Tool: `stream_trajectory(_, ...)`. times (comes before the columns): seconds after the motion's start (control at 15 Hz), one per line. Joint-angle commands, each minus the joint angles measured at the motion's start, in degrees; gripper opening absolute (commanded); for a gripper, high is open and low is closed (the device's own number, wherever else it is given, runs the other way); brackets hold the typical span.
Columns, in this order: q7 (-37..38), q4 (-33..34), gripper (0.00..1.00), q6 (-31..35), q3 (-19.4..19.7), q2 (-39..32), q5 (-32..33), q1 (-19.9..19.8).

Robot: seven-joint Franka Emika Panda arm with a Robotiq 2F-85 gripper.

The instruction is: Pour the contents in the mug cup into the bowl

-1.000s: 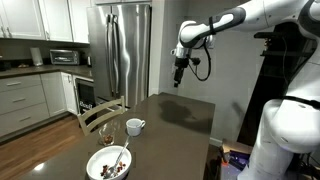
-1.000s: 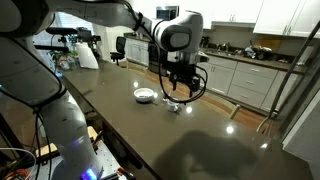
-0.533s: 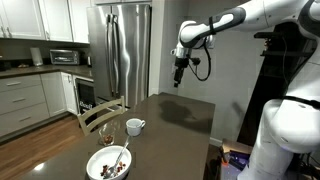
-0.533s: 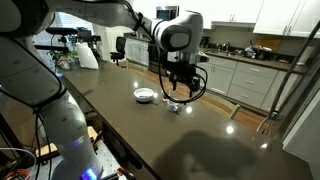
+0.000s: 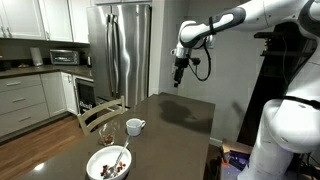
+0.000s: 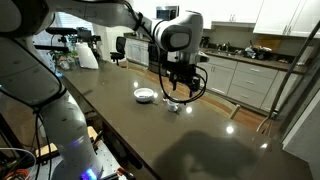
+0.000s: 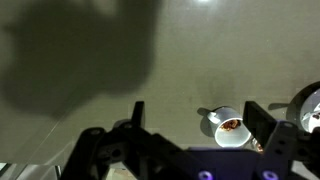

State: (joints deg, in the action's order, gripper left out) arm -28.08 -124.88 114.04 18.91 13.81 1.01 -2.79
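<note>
Sitting nearest on the dark bench point(image 5: 175, 112) is the white bowl point(image 5: 108, 163) with a light utensil point(image 5: 121, 156) poking out, just behind it the mug cup point(image 5: 134, 126) stands upright with the reddish-brown contents point(image 7: 230, 126) inside, and farthest back the end effector point(image 5: 179, 78) hangs high above, fingers spread wide, gripping nothing.

The dark, glossy table point(image 5: 175, 125) fills the lower middle of an exterior view. On it stand the white mug cup point(image 5: 134, 126), left of centre, and below it near the bottom edge the wider white bowl point(image 5: 108, 163) with a light utensil point(image 5: 122, 155), apart from the mug cup.
</note>
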Motion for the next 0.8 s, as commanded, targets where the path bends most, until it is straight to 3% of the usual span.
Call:
stream_trajectory(0.0, -0.4, 0.1, 1.00, -0.1, -1.8, -0.2, -0.5, -1.9)
stream_trajectory(0.47, 7.9, 6.4, 1.00, 2.4, -6.2, -8.6, -5.4, -0.5)
stream_trajectory(0.73, 17.0, 12.6, 1.00, 4.0, -8.9, -15.7, -6.2, -1.4)
